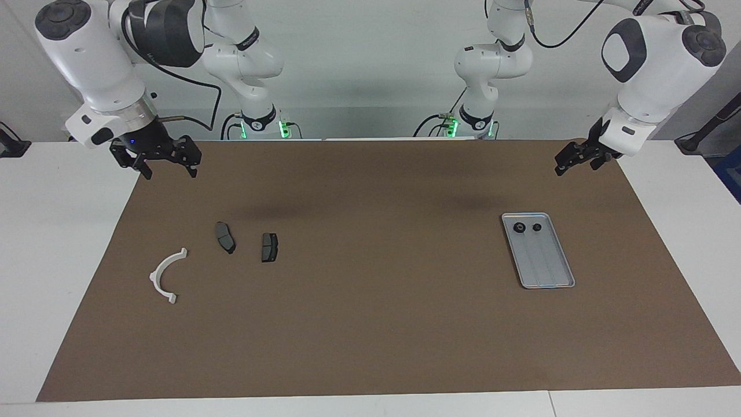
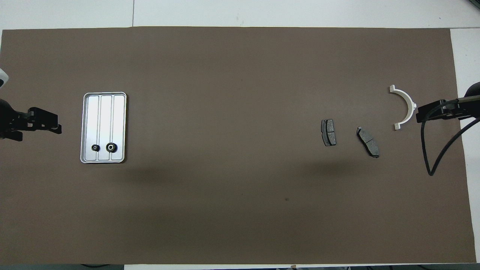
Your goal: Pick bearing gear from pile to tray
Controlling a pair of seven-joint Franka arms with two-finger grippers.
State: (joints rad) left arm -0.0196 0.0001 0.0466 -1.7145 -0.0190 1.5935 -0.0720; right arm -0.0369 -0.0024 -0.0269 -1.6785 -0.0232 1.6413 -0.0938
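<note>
The silver grooved tray (image 1: pixel 547 272) (image 2: pixel 105 112) lies toward the left arm's end of the table. Two small black rings (image 1: pixel 519 228) (image 1: pixel 536 227) lie in its end nearest the robots; they also show in the overhead view (image 2: pixel 111 147) (image 2: pixel 95 147). The pile lies toward the right arm's end: a white half-ring bracket (image 1: pixel 165 275) (image 2: pixel 407 107) and two dark grey pad plates (image 1: pixel 225 237) (image 1: pixel 269 247) (image 2: pixel 368 141) (image 2: pixel 329 132). No ring shows among them. My left gripper (image 1: pixel 576 165) (image 2: pixel 56 122) is open and empty, raised beside the tray. My right gripper (image 1: pixel 171 171) (image 2: pixel 419 112) is open and empty, raised by the bracket.
A brown mat (image 1: pixel 370 324) covers most of the white table (image 1: pixel 58 231). A black cable (image 2: pixel 431 157) hangs from the right arm over the mat's edge. Both arm bases stand at the robots' edge of the table.
</note>
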